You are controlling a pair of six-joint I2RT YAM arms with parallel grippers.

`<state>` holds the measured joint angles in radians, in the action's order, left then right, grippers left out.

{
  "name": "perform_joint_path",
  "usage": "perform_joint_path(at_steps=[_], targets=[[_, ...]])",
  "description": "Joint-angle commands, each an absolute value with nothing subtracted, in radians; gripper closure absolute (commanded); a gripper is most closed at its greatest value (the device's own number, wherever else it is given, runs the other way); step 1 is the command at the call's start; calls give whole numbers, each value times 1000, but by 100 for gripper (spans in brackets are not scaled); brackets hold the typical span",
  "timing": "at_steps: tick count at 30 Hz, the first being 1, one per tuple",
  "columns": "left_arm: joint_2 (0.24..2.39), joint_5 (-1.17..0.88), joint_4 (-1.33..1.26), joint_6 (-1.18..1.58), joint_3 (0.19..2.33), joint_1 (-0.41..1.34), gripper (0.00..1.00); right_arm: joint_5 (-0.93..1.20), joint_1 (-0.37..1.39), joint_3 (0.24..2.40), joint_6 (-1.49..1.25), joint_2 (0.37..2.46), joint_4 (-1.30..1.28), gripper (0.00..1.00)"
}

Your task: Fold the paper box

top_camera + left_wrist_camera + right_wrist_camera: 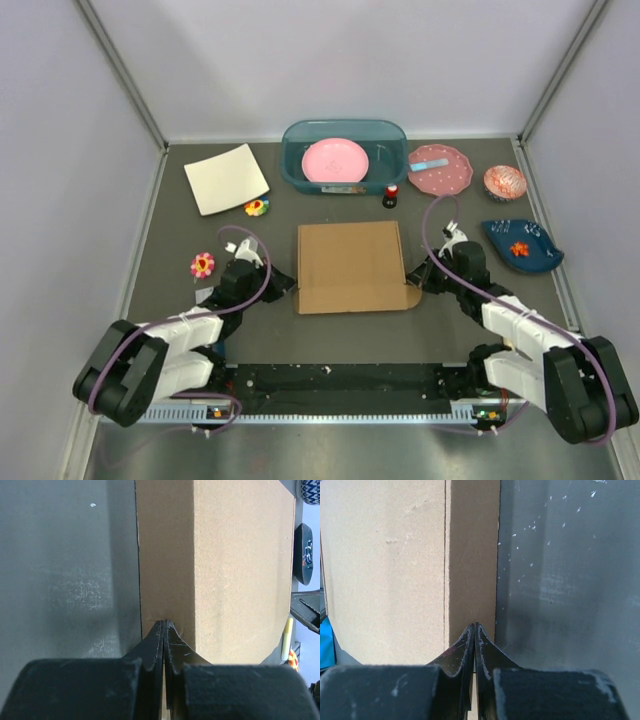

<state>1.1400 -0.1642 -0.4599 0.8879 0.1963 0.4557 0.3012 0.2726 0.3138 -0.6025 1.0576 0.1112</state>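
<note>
Left wrist view: left pincer (164,625) is closed tight on one side wall of the paper box (235,570), with a cardboard sliver visible between its fingers. Right pincer (474,626) is clamped the same way on the opposite side. Box sits flat mid-surface (330,340) between both arms, teal bin (290,160) beyond it.

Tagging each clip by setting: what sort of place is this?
Probably a lab robot cell, not a home: plain pale walls enclose a dark table, where the paper box and a pink plate sit as props.
</note>
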Motion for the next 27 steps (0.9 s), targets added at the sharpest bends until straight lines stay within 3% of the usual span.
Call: perform_joint_path(at_steps=[1,27], targets=[[1163,-282,-597,891,189,460,100,328,304,313,-600,999,129,100],[690,-417,-265,847,275,463,100,325,360,514,-655,644,-238,100]])
